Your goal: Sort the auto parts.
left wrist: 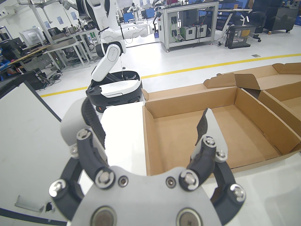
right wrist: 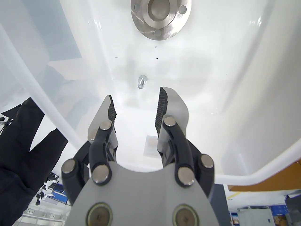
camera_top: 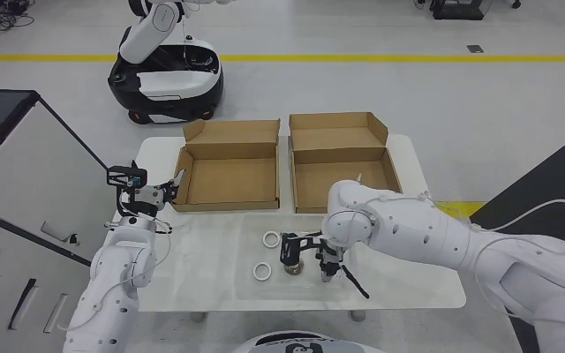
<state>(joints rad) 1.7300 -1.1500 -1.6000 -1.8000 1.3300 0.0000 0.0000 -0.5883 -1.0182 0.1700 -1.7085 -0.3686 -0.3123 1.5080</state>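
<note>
as my right hand [right wrist: 136, 97] hangs open near the metal flange [right wrist: 161, 8], with the small bolt [right wrist: 142, 81] lying between them, i judge a shallow pinch could skid the round bolt off toward that flange.

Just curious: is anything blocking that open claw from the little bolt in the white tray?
Nothing visible. The right gripper is open with the bolt just ahead, only bare tray between; the metal flange lies farther on.
</note>
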